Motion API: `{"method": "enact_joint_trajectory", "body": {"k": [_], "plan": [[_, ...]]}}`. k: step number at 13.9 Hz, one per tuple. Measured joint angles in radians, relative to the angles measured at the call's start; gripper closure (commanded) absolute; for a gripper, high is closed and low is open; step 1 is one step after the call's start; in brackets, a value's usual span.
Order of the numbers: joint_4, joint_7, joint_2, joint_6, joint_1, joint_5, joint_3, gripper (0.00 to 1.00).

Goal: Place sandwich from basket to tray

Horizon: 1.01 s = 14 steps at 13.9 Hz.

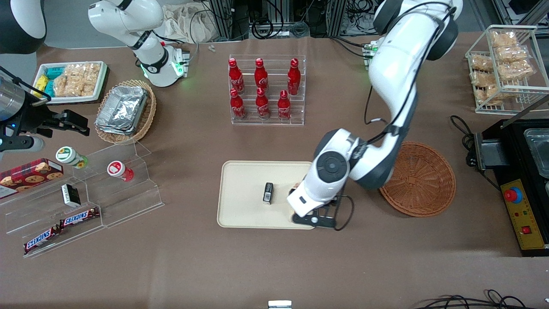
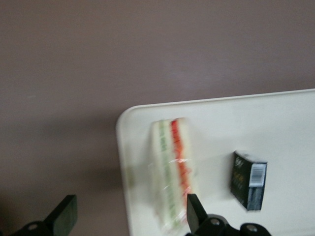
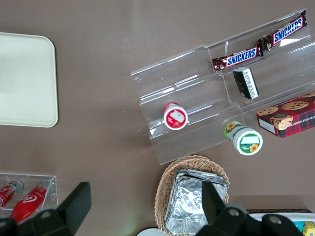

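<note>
Two Snickers bars point(image 1: 60, 227) lie nearest the front camera, on the lowest step of a clear stand point(image 1: 124, 193) toward the parked arm's end of the table. On that same stand sit one small dark box point(image 1: 70, 195), one red-capped cup point(image 1: 119, 170) and one green-capped cup point(image 1: 71, 157), with one cookie box point(image 1: 30, 174) beside them. Farther from the camera are one pale oval basket of foil containers point(image 1: 125, 110) and one white tray of snacks point(image 1: 72, 81). Six red bottles point(image 1: 262, 89) stand in a clear rack, three in each row. One cream tray point(image 1: 244, 193) lies in the middle of the table, with one small dark box point(image 2: 248, 179) standing on it. One sandwich point(image 2: 172, 172) rests on the tray near a rounded corner, its red and green layers showing. The gripper point(image 2: 128, 219) hovers over that corner, its fingers point(image 2: 195, 212) spread wide: one is above the bare table, the other just beside the sandwich, and they hold nothing. One round reddish basket point(image 1: 422, 180) sits beside the tray, toward the working arm's end. One wire rack of snack bags point(image 1: 504, 64) stands farther off.
</note>
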Motion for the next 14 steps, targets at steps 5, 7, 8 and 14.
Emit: {"method": "enact_joint_trajectory", "body": {"k": [5,7,8,14], "plan": [[-0.311,0.139,-0.338,-0.037,0.184,-0.001,0.0,0.0],[-0.453,0.144,-0.465,-0.037,0.224,-0.001,0.0,0.0],[-0.522,0.144,-0.525,-0.037,0.237,-0.001,0.001,0.0],[-0.634,0.2,-0.708,-0.16,0.417,-0.026,0.007,0.0]]}}
